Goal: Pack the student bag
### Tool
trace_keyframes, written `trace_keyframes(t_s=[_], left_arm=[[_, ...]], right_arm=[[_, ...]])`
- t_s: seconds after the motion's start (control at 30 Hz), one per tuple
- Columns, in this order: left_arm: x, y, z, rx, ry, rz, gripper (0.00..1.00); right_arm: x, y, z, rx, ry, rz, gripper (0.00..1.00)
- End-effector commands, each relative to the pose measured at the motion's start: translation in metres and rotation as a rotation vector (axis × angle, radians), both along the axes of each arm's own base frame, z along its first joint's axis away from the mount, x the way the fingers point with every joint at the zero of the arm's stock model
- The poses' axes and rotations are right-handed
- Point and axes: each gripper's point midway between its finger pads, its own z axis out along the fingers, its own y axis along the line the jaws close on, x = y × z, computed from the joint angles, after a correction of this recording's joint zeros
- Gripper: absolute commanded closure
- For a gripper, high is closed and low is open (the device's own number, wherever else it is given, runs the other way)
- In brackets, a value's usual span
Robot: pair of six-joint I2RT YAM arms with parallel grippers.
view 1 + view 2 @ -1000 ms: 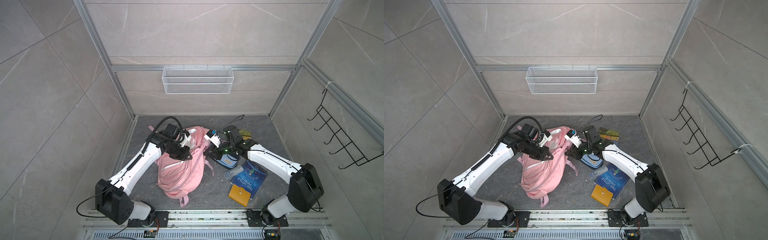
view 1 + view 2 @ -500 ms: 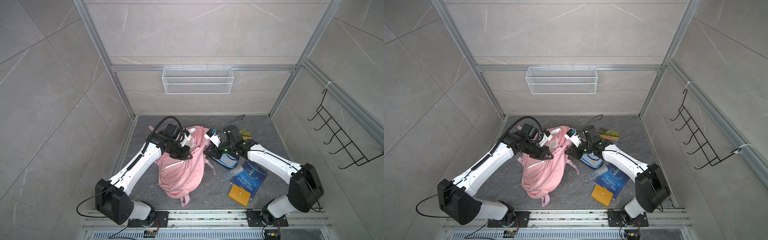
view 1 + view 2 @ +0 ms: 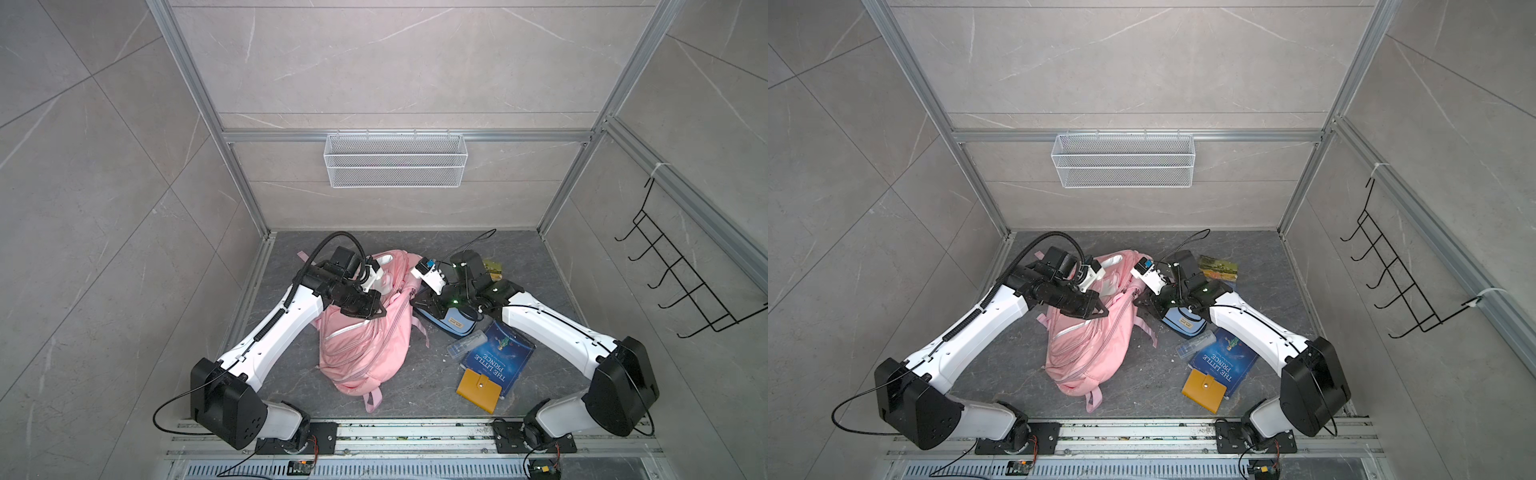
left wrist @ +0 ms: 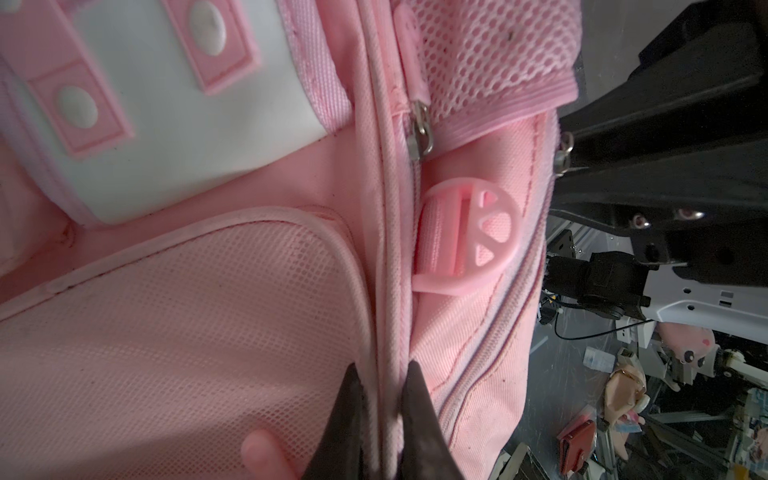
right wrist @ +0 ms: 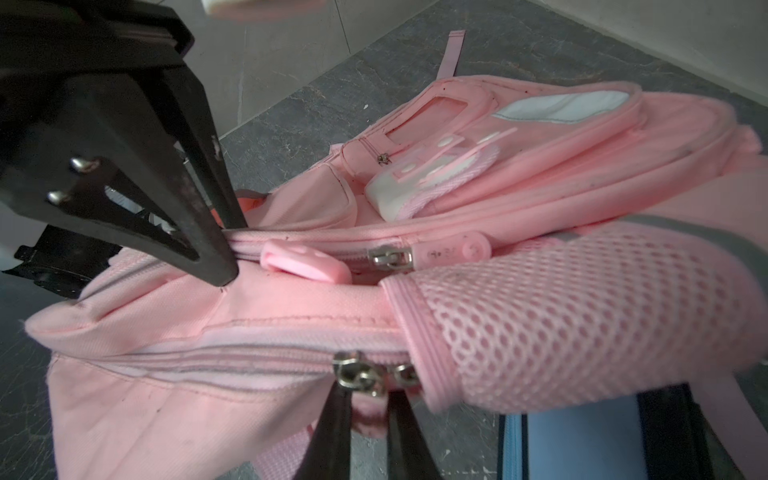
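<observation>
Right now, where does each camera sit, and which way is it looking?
Both top views: high overhead, looking down at the soft pink fabric backpack on the grey floor; left arm and right arm show whole.
Left wrist: facing the backpack's piping, pinched in the left gripper.
Right wrist: low beside the backpack, right gripper partly open by its zip pulls.
Shared: each wrist view shows the other arm's gripper.

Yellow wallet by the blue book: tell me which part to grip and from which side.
Probably pinch the yellow wallet at its near edge, coming down from the robot's side. It lies flat and closed; its far edge overlaps the blue book, while its near edges sit on bare floor with nothing beside them.
</observation>
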Motion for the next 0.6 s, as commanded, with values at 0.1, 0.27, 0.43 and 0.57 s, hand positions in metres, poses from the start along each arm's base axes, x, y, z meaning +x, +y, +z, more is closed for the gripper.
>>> trace_keyframes(t_s=[0.1, 0.27, 0.43, 0.57], left_arm=[[0.023, -0.008, 0.026, -0.079, -0.082, 0.048, 1.00], [0.041, -0.007, 0.026, -0.092, -0.095, 0.124, 1.00], [0.036, -0.009, 0.024, -0.102, -0.091, 0.090, 1.00], [0.031, -0.011, 0.027, -0.125, -0.097, 0.070, 1.00]], right_arm=[[-0.027, -0.010, -0.003, -0.100, -0.017, 0.079, 1.00], [-0.032, -0.016, -0.011, -0.154, -0.033, 0.092, 1.00], [-0.035, -0.005, -0.004, -0.088, 0.009, 0.111, 1.00], [-0.027, 0.003, -0.003, -0.052, 0.018, 0.097, 1.00]])
